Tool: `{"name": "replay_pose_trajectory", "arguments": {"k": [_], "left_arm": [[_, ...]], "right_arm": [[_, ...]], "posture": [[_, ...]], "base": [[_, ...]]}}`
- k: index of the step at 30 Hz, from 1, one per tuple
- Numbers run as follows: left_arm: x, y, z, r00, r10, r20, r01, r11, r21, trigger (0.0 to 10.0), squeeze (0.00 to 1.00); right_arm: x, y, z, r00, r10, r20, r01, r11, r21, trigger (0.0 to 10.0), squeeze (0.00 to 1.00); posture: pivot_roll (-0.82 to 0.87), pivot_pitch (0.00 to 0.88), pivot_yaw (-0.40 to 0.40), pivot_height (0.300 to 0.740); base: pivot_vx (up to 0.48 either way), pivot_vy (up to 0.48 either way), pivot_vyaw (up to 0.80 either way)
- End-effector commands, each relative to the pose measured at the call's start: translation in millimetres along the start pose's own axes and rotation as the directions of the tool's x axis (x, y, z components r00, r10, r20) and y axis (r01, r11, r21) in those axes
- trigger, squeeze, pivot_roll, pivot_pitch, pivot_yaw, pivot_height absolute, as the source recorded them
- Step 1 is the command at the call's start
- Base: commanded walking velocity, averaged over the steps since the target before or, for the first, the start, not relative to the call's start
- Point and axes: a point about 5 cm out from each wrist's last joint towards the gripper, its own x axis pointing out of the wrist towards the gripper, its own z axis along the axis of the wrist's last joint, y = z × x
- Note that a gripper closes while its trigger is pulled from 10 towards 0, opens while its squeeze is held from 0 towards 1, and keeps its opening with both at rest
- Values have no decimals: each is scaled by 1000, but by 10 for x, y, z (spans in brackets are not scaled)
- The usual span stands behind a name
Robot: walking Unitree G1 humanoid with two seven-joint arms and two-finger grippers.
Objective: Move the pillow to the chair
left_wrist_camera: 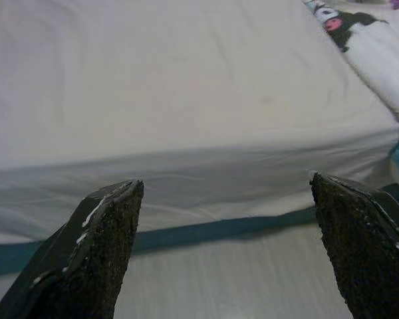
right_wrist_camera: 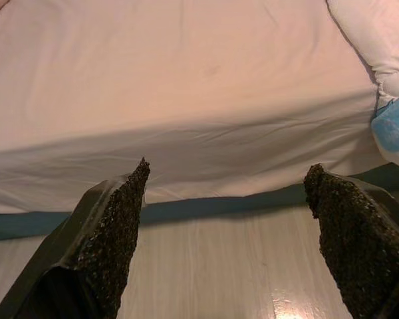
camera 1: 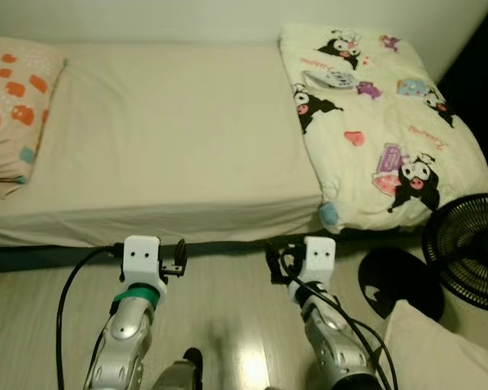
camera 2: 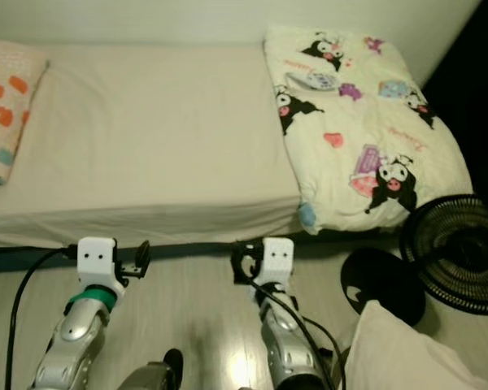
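The pillow (camera 1: 12,106), cream with orange and teal patches, lies at the far left end of the bed (camera 1: 171,138), partly cut off by the picture edge. Both grippers hover over the wooden floor just short of the bed's near edge. My left gripper (left_wrist_camera: 226,186) is open and holds nothing; it points at the middle of the mattress, well to the right of the pillow. To its right, my right gripper (right_wrist_camera: 226,173) is also open and empty, facing the mattress edge near the quilt's corner.
A cream quilt (camera 1: 374,122) with cartoon prints covers the right end of the bed and hangs over its edge. A black fan (camera 1: 470,248) with a round base (camera 1: 394,280) stands on the floor at right. A cream cushion-like surface (camera 1: 431,349) is at the bottom right.
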Motion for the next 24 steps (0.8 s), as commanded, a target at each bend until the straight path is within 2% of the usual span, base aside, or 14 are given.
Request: {"name": "replay_pose_trajectory", "arguments": {"k": [1,16,24], "left_arm": [[-22,4,-35,1000,0,-12,0,1000,-3,10000,0],[-25,33,-35,1000,8,-9,-8,1000,6,10000,0],[-30,56,-35,1000,13,-7,-13,1000,10,10000,0]], "right_arm": [[-36,-4,-74,1000,1,-26,-1,1000,-3,10000,0],[-28,31,-95,999,31,-40,-33,999,-42,10000,0],[-13,51,-99,998,35,-44,-36,999,-36,10000,0]], "posture": [[61,78,10,740],[71,64,1,740],[74,52,-1,740]], "base": [[311,0,0],[341,0,0],[345,0,662]]}}
